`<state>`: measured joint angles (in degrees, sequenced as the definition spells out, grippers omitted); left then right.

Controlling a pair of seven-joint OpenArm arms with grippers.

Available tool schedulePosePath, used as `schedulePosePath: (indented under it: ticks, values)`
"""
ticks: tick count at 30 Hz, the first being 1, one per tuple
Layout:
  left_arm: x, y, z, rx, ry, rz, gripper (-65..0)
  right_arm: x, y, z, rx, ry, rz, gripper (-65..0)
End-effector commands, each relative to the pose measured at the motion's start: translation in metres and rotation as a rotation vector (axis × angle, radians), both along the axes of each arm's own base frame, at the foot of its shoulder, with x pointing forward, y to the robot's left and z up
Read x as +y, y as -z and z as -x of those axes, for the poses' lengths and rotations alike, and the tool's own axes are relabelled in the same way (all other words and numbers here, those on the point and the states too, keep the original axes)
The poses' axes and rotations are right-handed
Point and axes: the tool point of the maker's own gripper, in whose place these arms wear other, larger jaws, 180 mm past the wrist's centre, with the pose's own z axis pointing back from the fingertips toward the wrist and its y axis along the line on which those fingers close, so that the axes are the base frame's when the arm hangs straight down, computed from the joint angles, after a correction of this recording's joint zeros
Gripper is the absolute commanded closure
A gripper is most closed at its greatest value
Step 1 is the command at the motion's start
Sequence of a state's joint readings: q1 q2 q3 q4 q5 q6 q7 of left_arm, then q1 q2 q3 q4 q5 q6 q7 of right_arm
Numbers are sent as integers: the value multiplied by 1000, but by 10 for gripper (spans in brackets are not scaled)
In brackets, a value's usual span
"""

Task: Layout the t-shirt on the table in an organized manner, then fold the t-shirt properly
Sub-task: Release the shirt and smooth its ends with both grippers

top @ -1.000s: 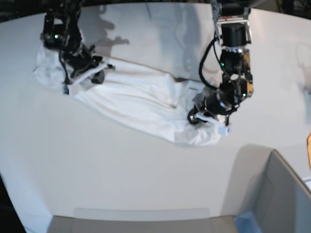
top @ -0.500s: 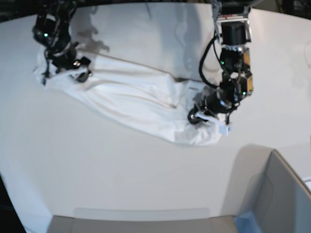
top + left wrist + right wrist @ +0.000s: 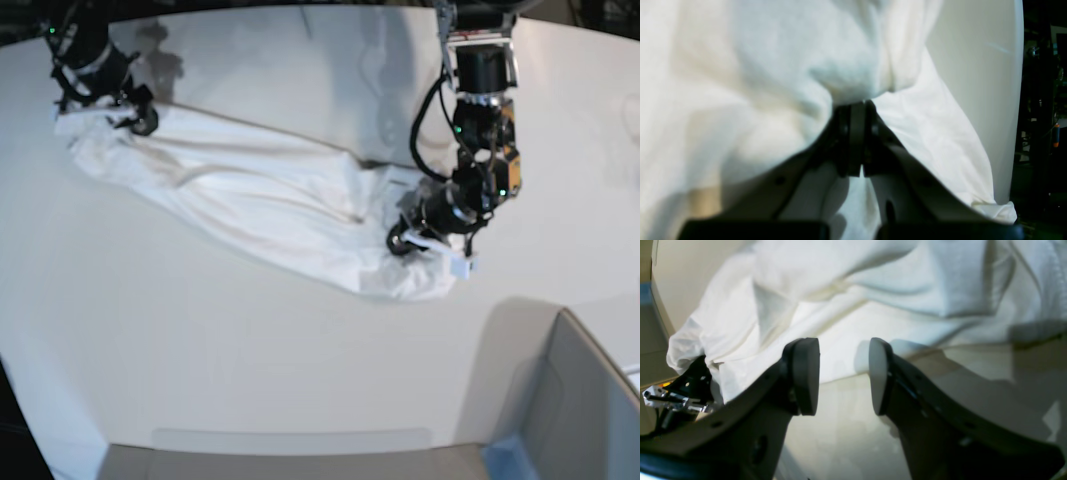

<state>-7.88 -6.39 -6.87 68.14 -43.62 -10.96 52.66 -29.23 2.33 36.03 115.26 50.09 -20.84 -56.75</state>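
Shirt (image 3: 270, 205) strung diagonally across bench (image 3: 200, 340), upper left to centre right | left gripper (image 3: 432, 242) jaws pinched on the hem | right gripper (image 3: 843, 373) jaws wide, empty | best next: regrip a corner, pull taut evenly.

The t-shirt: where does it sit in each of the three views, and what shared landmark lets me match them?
Base: the t-shirt stretches diagonally from upper left to centre right.
Left wrist: it fills the left and centre, pinched by the shut left hand.
Right wrist: it spans the top, beyond the open right hand.
Shared landmark: the white table, visible beside the cloth in every view.
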Motion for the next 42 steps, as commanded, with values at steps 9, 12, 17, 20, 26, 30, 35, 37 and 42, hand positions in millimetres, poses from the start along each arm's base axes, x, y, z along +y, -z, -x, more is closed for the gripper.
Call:
schedulePosePath:
  ticks: [9, 12, 17, 20, 26, 30, 35, 37, 42]
  values:
    - [46, 36, 46, 185, -40, -127, 0, -37, 39, -29, 85, 62, 111, -247]
    - [69, 39, 55, 203, -115, -121, 0, -56, 39, -46, 88, 72, 180, -247]
    - [99, 38, 60, 205, -225, -110, 0, -91, 23, -91, 47, 56, 306, -247]
    - [98, 38, 60, 206, -222, -110, 0, -87, 15, -106, 34, -7, 341, -247]
    - [96, 39, 62, 210, -221, -106, 0, -28, -2, -99, 4, -107, 248, -247]
    - [96, 39, 60, 207, -221, -106, 0, -4, -12, -81, -33, -121, 231, -247]
    - [95, 39, 60, 207, -220, -105, 0, -2, -23, -73, -57, -126, 254, -247]
    - [95, 39, 61, 209, -220, -105, 0, -7, -28, -76, -69, -122, 273, -247]
    - [95, 40, 62, 210, -220, -105, 0, -31, -40, -83, -85, -109, 341, -247]
